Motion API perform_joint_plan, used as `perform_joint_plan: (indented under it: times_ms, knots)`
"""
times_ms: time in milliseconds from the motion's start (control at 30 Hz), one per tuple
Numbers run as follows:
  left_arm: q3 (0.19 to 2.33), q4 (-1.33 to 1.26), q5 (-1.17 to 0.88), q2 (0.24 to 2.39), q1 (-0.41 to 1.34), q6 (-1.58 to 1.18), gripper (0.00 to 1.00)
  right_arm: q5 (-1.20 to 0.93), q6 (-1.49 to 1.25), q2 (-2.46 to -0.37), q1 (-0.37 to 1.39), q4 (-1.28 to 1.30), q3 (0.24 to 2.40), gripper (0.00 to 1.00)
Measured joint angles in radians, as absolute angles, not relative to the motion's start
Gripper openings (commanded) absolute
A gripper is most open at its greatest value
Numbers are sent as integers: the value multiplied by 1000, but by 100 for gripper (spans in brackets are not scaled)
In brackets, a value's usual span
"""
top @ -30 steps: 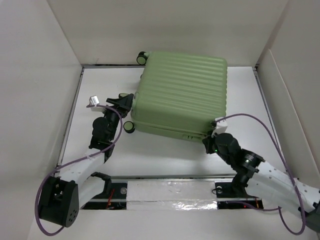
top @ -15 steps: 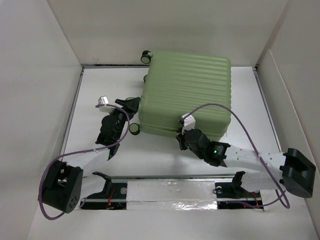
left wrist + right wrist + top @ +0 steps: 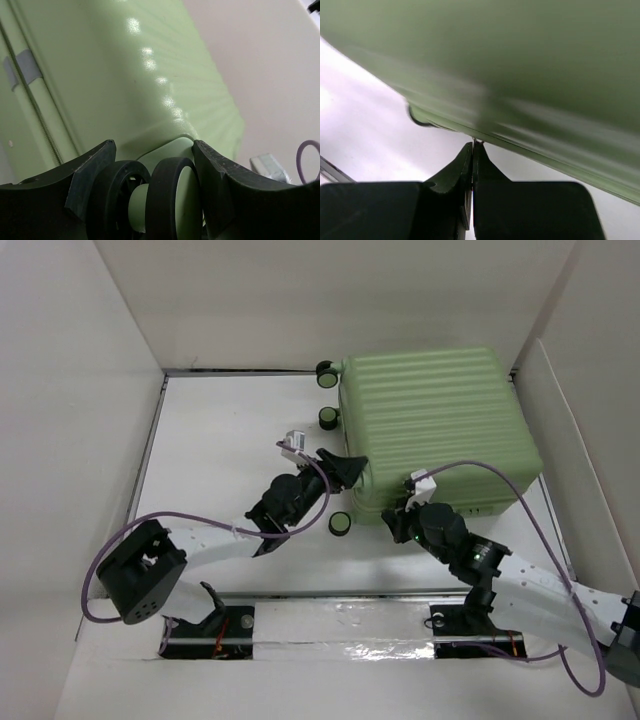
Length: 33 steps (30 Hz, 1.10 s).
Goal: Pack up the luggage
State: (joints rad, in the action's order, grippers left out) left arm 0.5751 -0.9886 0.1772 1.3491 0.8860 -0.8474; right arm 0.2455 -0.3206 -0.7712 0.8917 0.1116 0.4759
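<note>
The luggage (image 3: 440, 430), a pale green ribbed hard-shell suitcase, lies closed and flat at the back right of the table. Its left side carries black-and-cream wheels (image 3: 327, 418). My left gripper (image 3: 345, 472) reaches that side. In the left wrist view its fingers (image 3: 95, 165) press both sides of a double wheel (image 3: 165, 200) under the green shell (image 3: 125, 75). My right gripper (image 3: 405, 515) sits at the suitcase's near edge. In the right wrist view it (image 3: 473, 145) is shut, with a thin metal zipper pull (image 3: 474, 141) pinched at the seam of the shell (image 3: 520, 60).
White walls (image 3: 80, 390) box in the table on the left, back and right; the suitcase nearly touches the right wall. A taped metal rail (image 3: 340, 625) runs along the near edge between the arm bases. Purple cables (image 3: 500, 475) loop over both arms.
The suitcase has slid and turned toward the back right corner. My left arm stretched right with it and closed a little on the wheel. The right gripper stayed shut at the near seam.
</note>
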Motion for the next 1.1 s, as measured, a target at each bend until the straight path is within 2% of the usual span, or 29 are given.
perform_joint_plan:
  times_ms: [133, 300, 333, 533, 567, 633, 667, 767, 900, 1000, 1100]
  knots:
    - [653, -931, 178, 1394, 896, -817, 0, 307, -369, -778, 927, -88, 376, 0]
    - [703, -836, 113, 1383, 870, -799, 0, 345, -373, -754, 953, -87, 374, 0]
    - [715, -817, 97, 1383, 865, -796, 3, 351, -373, -760, 953, -98, 373, 0]
    - [804, -693, 79, 1400, 833, -765, 7, 394, -358, -966, 953, -290, 391, 0]
    - [826, -659, 85, 1404, 831, -759, 16, 402, -355, -994, 953, -328, 396, 0]
    - [866, -603, 81, 1407, 821, -748, 25, 416, -350, -1037, 952, -400, 398, 0]
    - [884, -574, 76, 1409, 817, -746, 38, 421, -346, -1048, 952, -423, 398, 0]
    - [934, -502, 70, 1410, 814, -733, 65, 429, -331, -1051, 952, -457, 398, 0]
    - [952, -430, 52, 1391, 800, -686, 79, 381, -335, -982, 954, -420, 366, 0]
    - [921, -423, -3, 1343, 750, -690, 82, 339, -353, -822, 956, -344, 317, 0]
    - [903, -443, -35, 1316, 611, -709, 83, 265, -387, -627, 978, -214, 247, 0]
